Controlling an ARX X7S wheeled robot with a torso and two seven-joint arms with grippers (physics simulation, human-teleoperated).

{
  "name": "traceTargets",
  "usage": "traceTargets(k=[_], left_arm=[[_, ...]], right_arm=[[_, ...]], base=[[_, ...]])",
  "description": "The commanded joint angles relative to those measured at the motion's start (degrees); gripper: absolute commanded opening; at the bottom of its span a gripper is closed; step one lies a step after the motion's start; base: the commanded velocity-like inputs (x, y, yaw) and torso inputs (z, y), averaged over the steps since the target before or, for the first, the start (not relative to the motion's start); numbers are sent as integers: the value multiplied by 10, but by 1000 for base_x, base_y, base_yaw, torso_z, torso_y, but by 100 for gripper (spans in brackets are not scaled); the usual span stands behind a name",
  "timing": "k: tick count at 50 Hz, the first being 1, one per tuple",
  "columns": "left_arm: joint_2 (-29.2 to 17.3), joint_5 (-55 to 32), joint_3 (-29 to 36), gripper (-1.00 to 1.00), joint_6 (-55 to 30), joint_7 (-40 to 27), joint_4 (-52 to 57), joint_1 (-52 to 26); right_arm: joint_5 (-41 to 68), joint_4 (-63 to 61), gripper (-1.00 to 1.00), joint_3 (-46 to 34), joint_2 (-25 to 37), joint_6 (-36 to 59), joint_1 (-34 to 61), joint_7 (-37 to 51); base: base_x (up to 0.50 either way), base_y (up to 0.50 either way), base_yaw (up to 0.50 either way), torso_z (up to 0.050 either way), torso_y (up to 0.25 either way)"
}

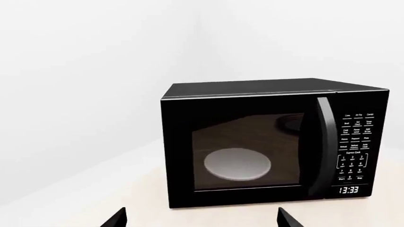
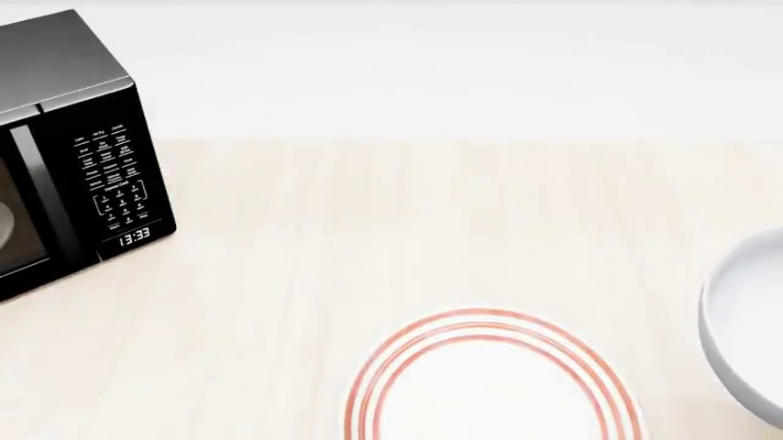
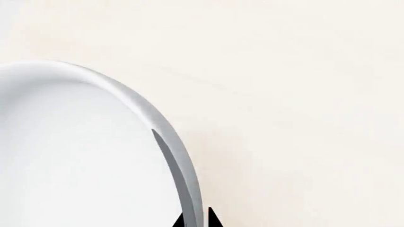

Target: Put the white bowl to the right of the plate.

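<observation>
The plate (image 2: 490, 385) with red-orange rings lies at the near middle of the table in the head view, cut by the lower edge. The white bowl (image 2: 749, 330) shows at the right edge, to the right of the plate, partly out of frame. In the right wrist view the bowl's thick rim (image 3: 170, 142) runs between my right gripper's (image 3: 196, 220) two dark fingertips, which are shut on it. In the left wrist view my left gripper (image 1: 200, 220) is open, its fingertips (image 1: 117, 220) far apart with nothing between them. Neither gripper shows in the head view.
A black microwave (image 2: 68, 156) stands at the far left of the pale wooden table (image 2: 404, 220), door shut, a pale dish (image 1: 237, 164) visible through its window. My left gripper faces the microwave (image 1: 271, 142) from a short distance.
</observation>
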Motion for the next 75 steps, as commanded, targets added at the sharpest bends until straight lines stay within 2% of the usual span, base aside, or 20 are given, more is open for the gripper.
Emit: traceTargets(k=[1, 54, 55, 68, 75], left_arm=[[-2, 3, 6, 100, 0, -3, -2, -2], [-9, -3, 13, 100, 3, -12, 0, 3], [-9, -2, 13, 100, 4, -13, 0, 3], [-11, -3, 16, 100, 5, -14, -2, 4], [-12, -2, 19, 100, 6, -15, -4, 2]], right_arm=[[-7, -17, -100, 9, 28, -18, -26, -26], [-11, 61, -100, 1, -4, -5, -78, -86], [-14, 59, 100, 0, -4, -8, -78, -84], [-25, 36, 100, 2, 4, -22, -82, -85], [-84, -119, 100, 13, 80, -128, -69, -26]], base=[[0, 0, 0, 0, 0], [0, 0, 0, 0, 1], [0, 0, 0, 0, 0], [0, 0, 0, 0, 0], [0, 0, 0, 0, 0]])
